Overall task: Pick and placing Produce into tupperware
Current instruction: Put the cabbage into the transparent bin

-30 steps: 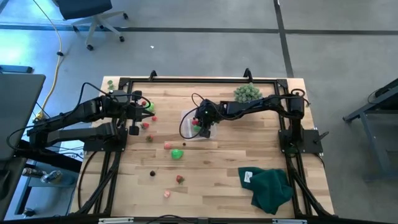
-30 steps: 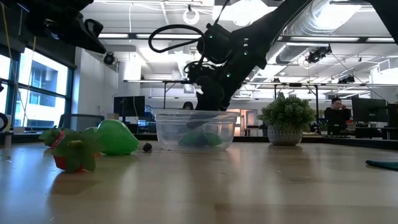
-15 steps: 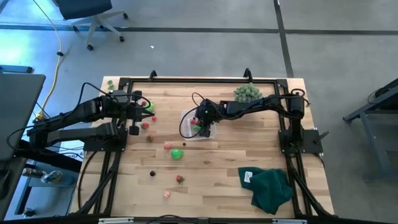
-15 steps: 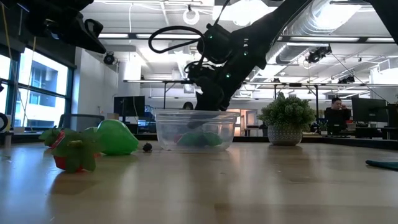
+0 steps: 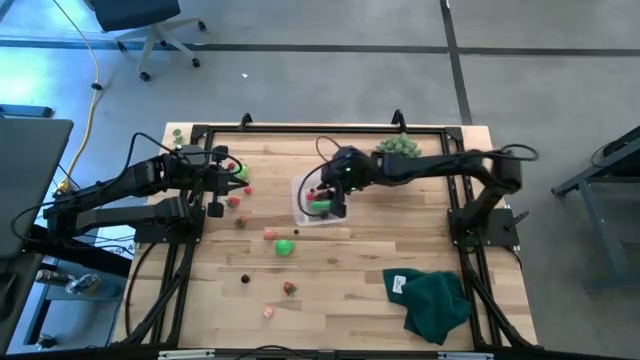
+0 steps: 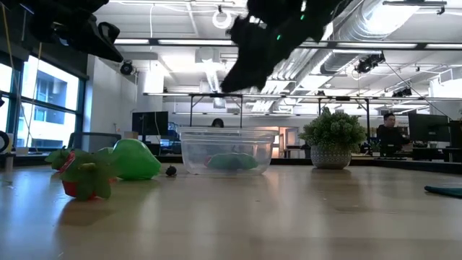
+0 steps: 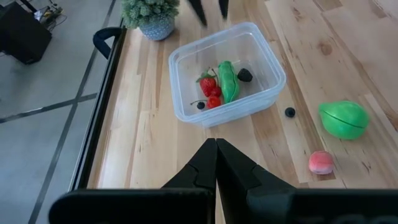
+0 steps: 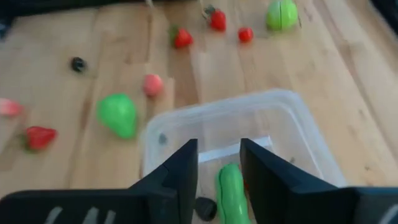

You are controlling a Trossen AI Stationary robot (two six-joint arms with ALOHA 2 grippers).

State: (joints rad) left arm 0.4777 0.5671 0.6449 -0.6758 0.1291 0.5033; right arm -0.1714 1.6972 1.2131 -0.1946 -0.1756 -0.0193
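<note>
Right tool (image 5: 335,203), empty and part open above the tub (image 5: 313,200), is rising clear of its rim.

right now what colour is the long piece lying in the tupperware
Bright green. The long piece in the tupperware shows best in the left wrist view.
</note>
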